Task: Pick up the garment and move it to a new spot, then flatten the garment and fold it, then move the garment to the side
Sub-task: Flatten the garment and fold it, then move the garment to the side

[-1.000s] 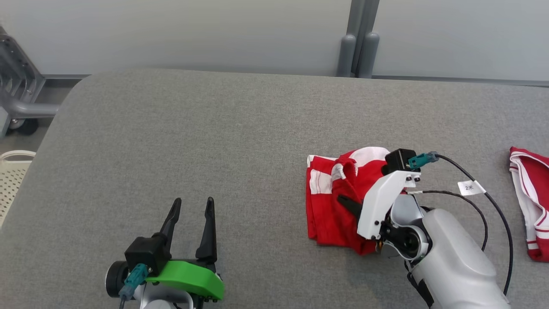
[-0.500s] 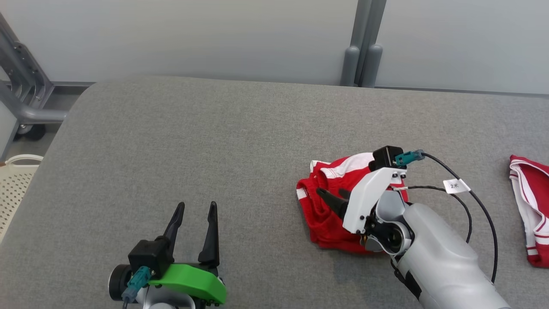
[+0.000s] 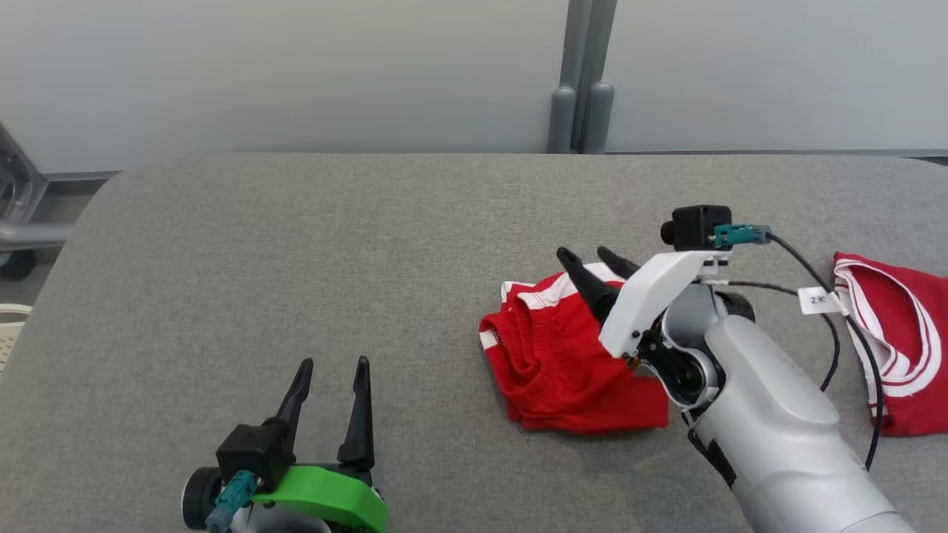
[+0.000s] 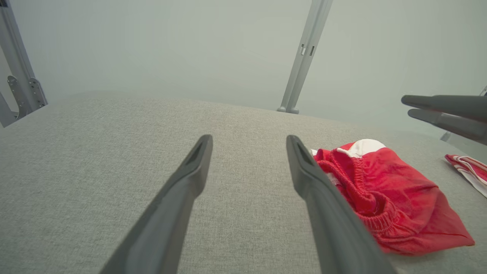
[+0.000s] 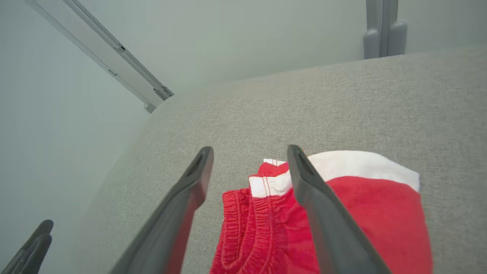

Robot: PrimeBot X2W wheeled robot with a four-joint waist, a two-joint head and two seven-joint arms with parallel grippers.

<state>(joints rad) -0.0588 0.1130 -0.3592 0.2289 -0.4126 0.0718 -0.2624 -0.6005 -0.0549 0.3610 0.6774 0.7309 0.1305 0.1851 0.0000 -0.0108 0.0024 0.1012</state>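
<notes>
Head view: your red fabric garment with white trim (image 3: 570, 370) sits folded on the grey cloth-covered table (image 3: 296, 259), right of centre, just in front of the right arm.
Right wrist view: the elastic waistband is rumpled and a white panel pokes out at the far edge of the garment (image 5: 361, 213).
Right gripper (image 3: 583, 253): released, long dark fingers spread wide with nothing between them, hovering over the far edge of the bundle and not touching it.
Left gripper (image 3: 333, 363): also spread and empty, parked low at the near left, well apart from the cloth.
Step in hand: looks to me like the folding part, since the thing has just been folded over into a compact packet.
How to do it well: I'd say go for two edges, not the middle. Bring the left arm over to the waistband side, pinch one layer only with each claw, then even up the edges low and slow so the fold lies neat.
Watch out: a second red and white striped garment (image 3: 889, 333) lies near the right edge of the table, and the right arm's black cable hangs over it, so keep your sweep away from there.
</notes>
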